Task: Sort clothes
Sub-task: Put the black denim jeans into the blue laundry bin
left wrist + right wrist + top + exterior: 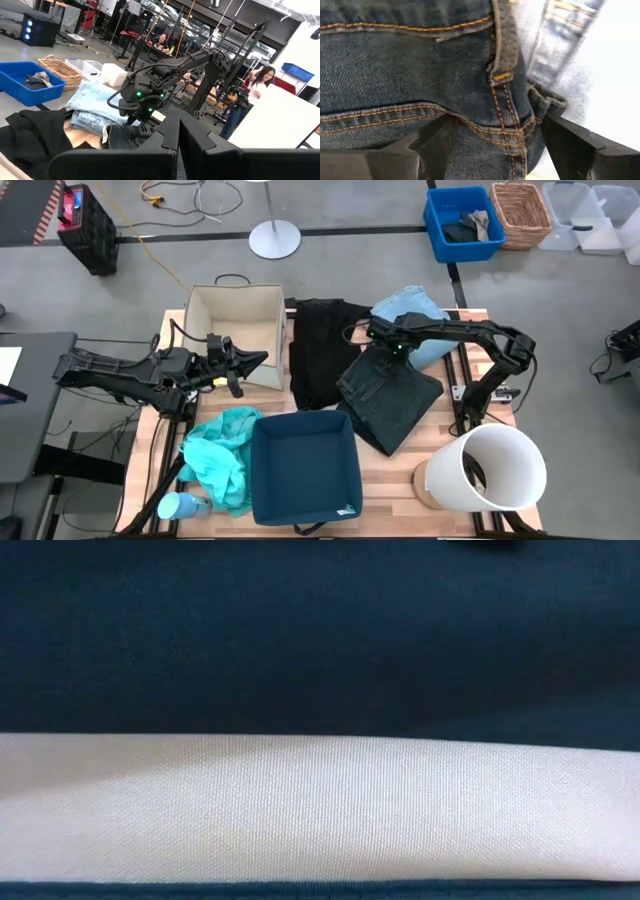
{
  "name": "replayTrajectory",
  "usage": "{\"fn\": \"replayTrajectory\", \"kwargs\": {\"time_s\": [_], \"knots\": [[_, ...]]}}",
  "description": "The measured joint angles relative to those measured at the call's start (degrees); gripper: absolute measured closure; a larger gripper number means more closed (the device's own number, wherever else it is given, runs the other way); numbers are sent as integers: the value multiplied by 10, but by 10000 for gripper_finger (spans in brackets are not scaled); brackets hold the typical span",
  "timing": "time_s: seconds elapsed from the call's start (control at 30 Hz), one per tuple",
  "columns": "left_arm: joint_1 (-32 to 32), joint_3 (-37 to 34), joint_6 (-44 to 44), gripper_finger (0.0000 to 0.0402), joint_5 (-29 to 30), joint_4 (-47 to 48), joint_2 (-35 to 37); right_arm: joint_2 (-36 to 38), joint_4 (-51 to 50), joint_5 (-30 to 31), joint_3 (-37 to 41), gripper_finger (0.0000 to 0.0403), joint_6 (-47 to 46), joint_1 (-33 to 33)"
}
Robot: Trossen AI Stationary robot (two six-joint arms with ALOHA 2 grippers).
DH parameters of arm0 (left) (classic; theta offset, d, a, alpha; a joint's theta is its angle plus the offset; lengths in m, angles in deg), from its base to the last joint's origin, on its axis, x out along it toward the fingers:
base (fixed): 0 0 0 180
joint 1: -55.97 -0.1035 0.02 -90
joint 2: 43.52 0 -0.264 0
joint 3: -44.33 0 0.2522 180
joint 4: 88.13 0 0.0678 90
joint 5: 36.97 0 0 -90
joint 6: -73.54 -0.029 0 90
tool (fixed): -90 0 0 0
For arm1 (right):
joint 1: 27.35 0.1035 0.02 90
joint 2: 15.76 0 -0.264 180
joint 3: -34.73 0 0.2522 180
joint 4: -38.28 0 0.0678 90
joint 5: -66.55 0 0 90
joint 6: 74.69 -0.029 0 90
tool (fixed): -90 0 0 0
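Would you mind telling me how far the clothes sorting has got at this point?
Nothing looks sorted: the beige bin and the navy bin appear empty. The right gripper is down on the dark denim garment, fingers open astride its seam. The black garment, light blue denim and teal garment remain. The left gripper waits, shut.

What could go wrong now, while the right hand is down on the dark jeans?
The right hand is open over the dark jeans, near their edge, so it may pinch only a seam. The jeans overlap the black garment and touch the light blue jeans, so lifting could drag either one.
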Motion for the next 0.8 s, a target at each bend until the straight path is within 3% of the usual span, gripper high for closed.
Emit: {"fn": "replayTrajectory", "kwargs": {"time_s": [0.57,0.67,0.8], "knots": [[0,0,-3,401,0,9,0,0,2,-34,0,129,31,25],[0,0,-3,401,0,9,0,0,0,-34,0,156,32,25],[0,0,-3,401,0,9,0,0,-1,-38,0,226,32,28]]}}
